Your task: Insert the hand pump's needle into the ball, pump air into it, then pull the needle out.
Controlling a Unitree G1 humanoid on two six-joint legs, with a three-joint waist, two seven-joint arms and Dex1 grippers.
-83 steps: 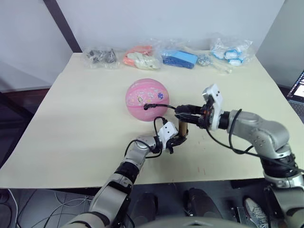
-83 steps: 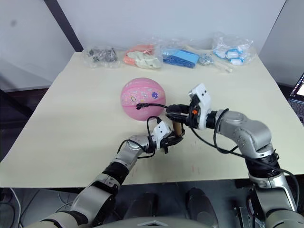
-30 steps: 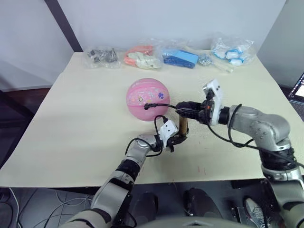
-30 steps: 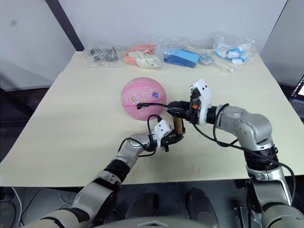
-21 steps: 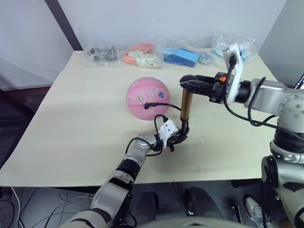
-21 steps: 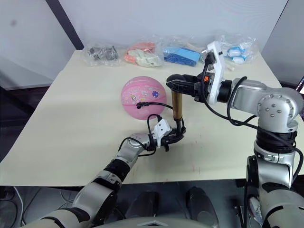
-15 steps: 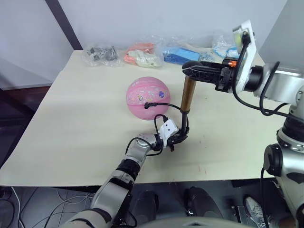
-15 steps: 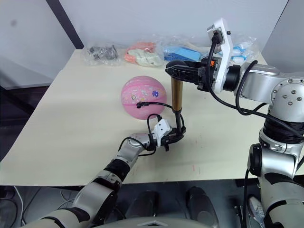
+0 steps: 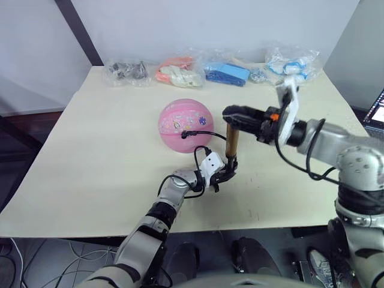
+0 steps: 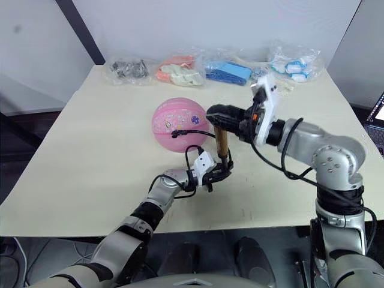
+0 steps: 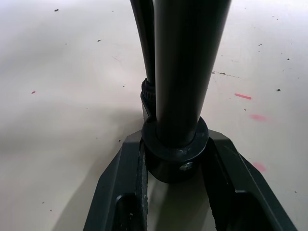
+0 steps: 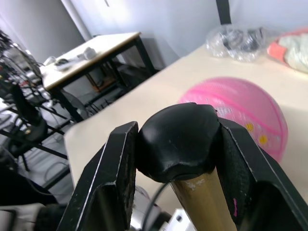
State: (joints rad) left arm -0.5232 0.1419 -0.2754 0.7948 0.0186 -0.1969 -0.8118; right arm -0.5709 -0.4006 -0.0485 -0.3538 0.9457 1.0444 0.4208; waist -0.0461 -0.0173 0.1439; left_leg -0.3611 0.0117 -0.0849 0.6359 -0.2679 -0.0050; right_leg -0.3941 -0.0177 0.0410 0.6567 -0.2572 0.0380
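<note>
I have the slim gold-brass hand pump point(image 9: 232, 141) standing upright on the pale counter point(image 9: 96, 150), just beside the pink rubber ball point(image 9: 185, 125) with its cartoon prints. Its thin black hose point(image 9: 207, 133) loops from the base over to the ball's near face; the needle at its tip is too small for me to make out, so I judge rather than see that it sits in the valve.

The pump looks light, rigid and smooth, so I would expect it to tip or slide unless it is pinned at the bottom cap and worked from the handle. The hose is limp and the needle fragile; side load on either could bend or pull it. The ball is round and free to roll.

My left tool point(image 11: 174, 159) is closed around the black base cap, both fingers pressing its sides, holding it on the counter. My right tool point(image 12: 178, 139) is clamped on the black handle point(image 10: 219, 113), one finger on each flank, above the barrel.
</note>
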